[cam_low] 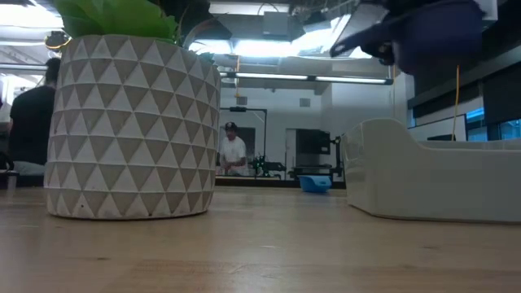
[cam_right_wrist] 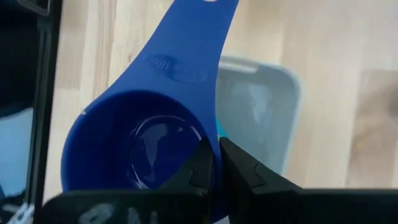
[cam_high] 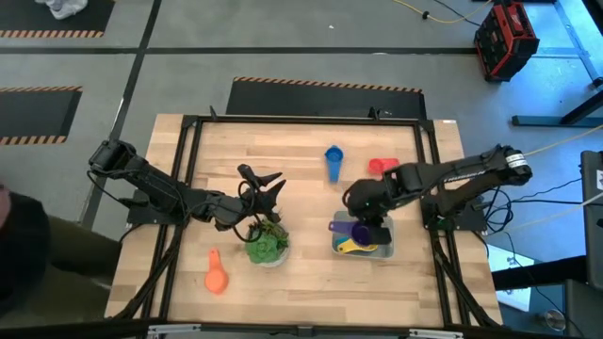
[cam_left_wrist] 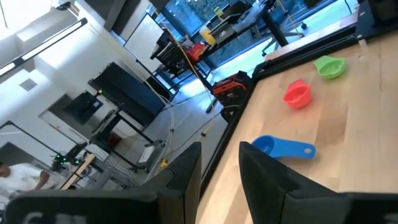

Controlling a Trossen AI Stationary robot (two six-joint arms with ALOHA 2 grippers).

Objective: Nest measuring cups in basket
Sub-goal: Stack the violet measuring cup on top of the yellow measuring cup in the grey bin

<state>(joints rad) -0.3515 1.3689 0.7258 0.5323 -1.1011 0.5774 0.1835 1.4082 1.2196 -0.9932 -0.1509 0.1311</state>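
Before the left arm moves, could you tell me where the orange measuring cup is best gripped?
Probably its short handle, from straight above, closing across its width. The orange measuring cup lies alone beside the plant, handle pointing toward the far edge of the table; the handle is narrower than the round bowl.

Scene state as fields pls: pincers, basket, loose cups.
left pincer: open, empty, above the table by the plant
right pincer: shut on rim of dark blue cup, over basket
basket contents: yellow cup, others partly hidden
loose cups: light blue cup, red cup, orange cup, green cup
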